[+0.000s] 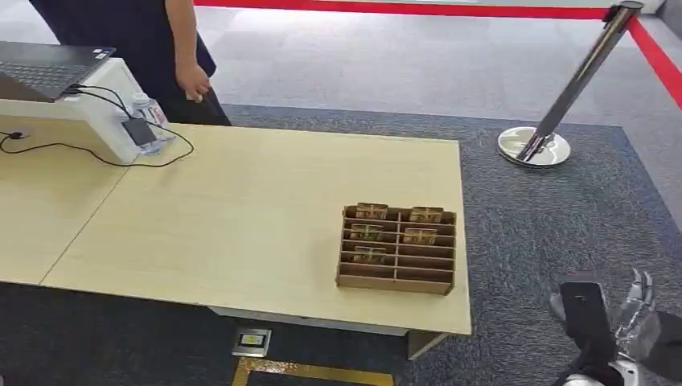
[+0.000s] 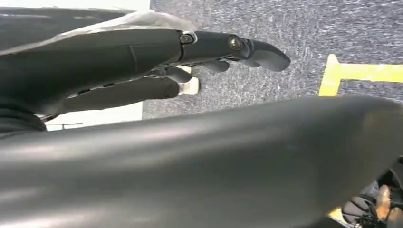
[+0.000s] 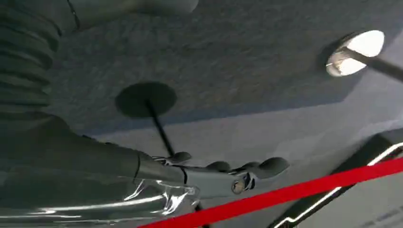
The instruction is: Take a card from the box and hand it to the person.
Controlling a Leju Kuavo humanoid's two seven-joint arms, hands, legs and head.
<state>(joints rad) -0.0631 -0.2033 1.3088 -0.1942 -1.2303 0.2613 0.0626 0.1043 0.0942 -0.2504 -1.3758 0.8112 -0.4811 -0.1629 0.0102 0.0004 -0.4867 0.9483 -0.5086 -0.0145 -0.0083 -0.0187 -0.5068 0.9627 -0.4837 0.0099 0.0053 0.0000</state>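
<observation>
A brown slotted card box (image 1: 396, 272) sits near the table's right front corner, with several cards (image 1: 371, 211) standing in its slots. A person in dark clothes stands behind the table's far left, one hand (image 1: 193, 80) hanging down. My right hand (image 1: 637, 304) hangs low over the carpet, off the table to the right of the box, with nothing in it. In the right wrist view my right hand (image 3: 223, 175) is stretched out and empty. My left hand (image 2: 209, 52) hangs by my body, its fingers straight and holding nothing.
The light wood table (image 1: 241, 209) carries a laptop (image 1: 44, 68) on a white stand, bottles (image 1: 151, 114) and a black cable at far left. A silver stanchion (image 1: 563, 100) with a red belt (image 1: 402, 8) stands right of the table. A floor socket (image 1: 251, 342) lies under the front edge.
</observation>
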